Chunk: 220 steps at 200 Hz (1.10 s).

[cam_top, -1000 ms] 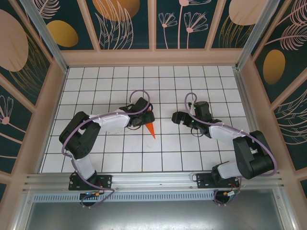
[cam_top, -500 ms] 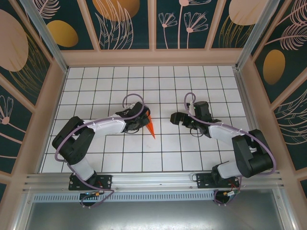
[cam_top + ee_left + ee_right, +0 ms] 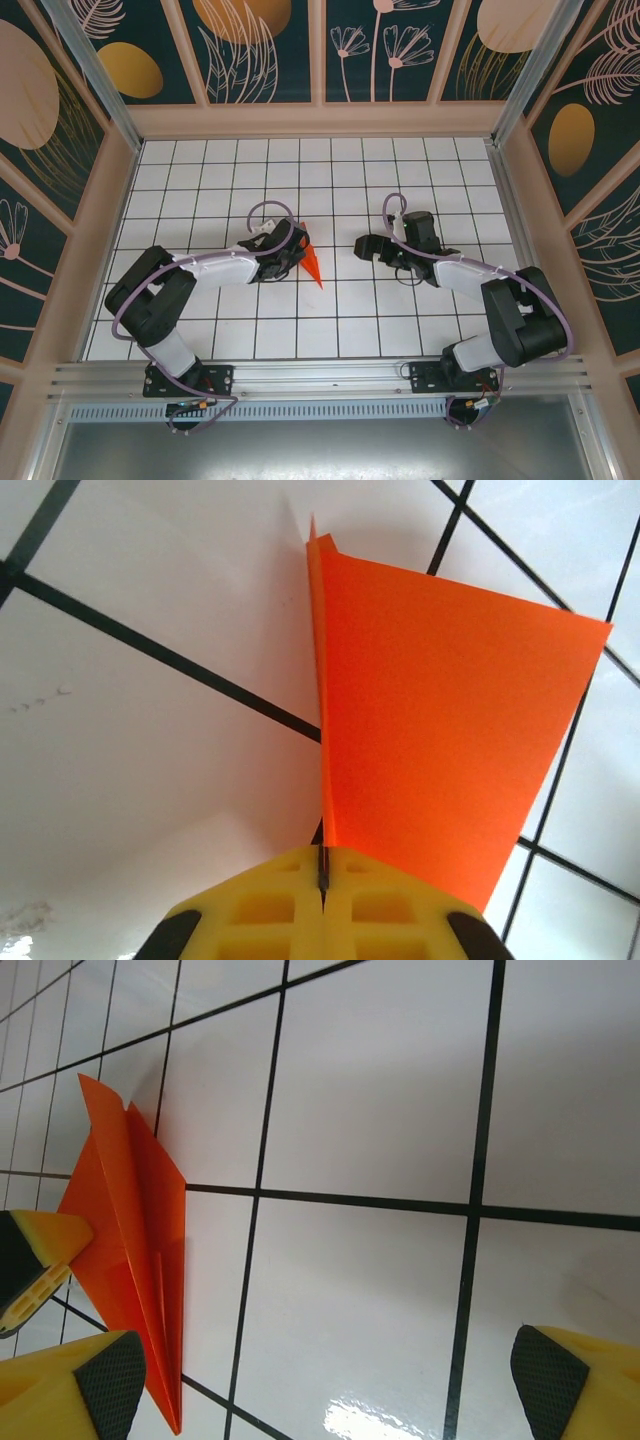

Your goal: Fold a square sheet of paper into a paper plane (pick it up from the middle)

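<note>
At the near edge the two arms are bolted to a metal rail (image 3: 320, 372). The left arm (image 3: 165, 300) doubles back and reaches right over the white gridded table (image 3: 200, 170), and the right arm (image 3: 510, 315) bends the other way and reaches left. The left gripper (image 3: 293, 256) lies low around the middle of the table. Its wrist view shows its yellow fingers (image 3: 260, 915) pressed flat together, pinching the paper plane (image 3: 440, 750) at its folded edge. One wing spreads broad to the right of the crease, and the other layer shows edge-on as a thin line. From above the plane is a slim orange-red dart jutting from that gripper, with its tip toward the near edge; whether the tip touches the tiles I cannot tell. Just to its right and apart from the paper, the right gripper (image 3: 368, 244) has its jaws spread wide. Its black-padded fingertips (image 3: 100, 1385) sit at the two lower corners of its own view, with bare tile between them. Every face of the paper that shows is plain orange-red. Beyond, the tiles run back to wall panels (image 3: 250, 50) of dark teal with pale line-drawn flowers and gold ovals.
</note>
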Each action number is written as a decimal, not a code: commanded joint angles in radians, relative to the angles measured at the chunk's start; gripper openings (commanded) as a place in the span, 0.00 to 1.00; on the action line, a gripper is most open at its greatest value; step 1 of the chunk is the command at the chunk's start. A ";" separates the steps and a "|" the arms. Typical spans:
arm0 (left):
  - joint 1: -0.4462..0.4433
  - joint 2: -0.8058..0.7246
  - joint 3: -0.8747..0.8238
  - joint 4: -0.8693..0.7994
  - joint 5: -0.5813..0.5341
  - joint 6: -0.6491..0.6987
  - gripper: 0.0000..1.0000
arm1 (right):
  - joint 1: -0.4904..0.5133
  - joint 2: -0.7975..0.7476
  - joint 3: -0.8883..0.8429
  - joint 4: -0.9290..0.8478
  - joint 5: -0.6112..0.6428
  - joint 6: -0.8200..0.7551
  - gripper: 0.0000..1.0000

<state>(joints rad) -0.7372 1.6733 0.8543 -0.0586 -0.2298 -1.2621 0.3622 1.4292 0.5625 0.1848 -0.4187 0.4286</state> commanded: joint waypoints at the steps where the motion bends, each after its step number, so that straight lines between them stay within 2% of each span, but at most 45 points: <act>1: -0.005 -0.032 -0.005 0.046 -0.048 -0.017 0.00 | -0.006 -0.041 -0.018 0.050 -0.013 0.009 0.96; 24: -0.005 -0.064 0.026 0.065 -0.032 0.050 0.00 | -0.009 -0.070 -0.030 0.058 0.015 0.008 0.96; 55: -0.005 -0.117 0.046 0.201 0.091 0.168 0.00 | -0.026 -0.132 -0.073 0.095 0.074 0.035 0.96; 94: -0.005 -0.121 -0.063 0.473 0.237 0.170 0.00 | -0.059 -0.220 -0.127 0.138 0.091 0.062 0.95; 125: -0.005 -0.052 -0.114 0.612 0.322 0.156 0.00 | -0.048 -0.233 -0.139 0.169 0.053 0.053 0.87; 158: -0.005 0.012 -0.148 0.673 0.356 0.150 0.00 | 0.052 -0.194 -0.094 0.124 0.085 0.030 0.77; 172: -0.005 0.032 -0.162 0.668 0.350 0.141 0.00 | 0.115 -0.175 -0.060 0.080 0.148 0.038 0.69; 190: -0.003 0.069 -0.183 0.640 0.327 0.106 0.00 | 0.179 -0.144 -0.028 0.038 0.216 0.075 0.63; 220: -0.003 0.089 -0.220 0.675 0.326 0.070 0.00 | 0.273 -0.085 -0.015 0.069 0.205 0.152 0.61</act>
<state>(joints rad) -0.7372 1.7405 0.6670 0.5598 0.0971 -1.1530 0.5842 1.3037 0.5163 0.2565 -0.2497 0.5137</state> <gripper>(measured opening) 0.060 0.610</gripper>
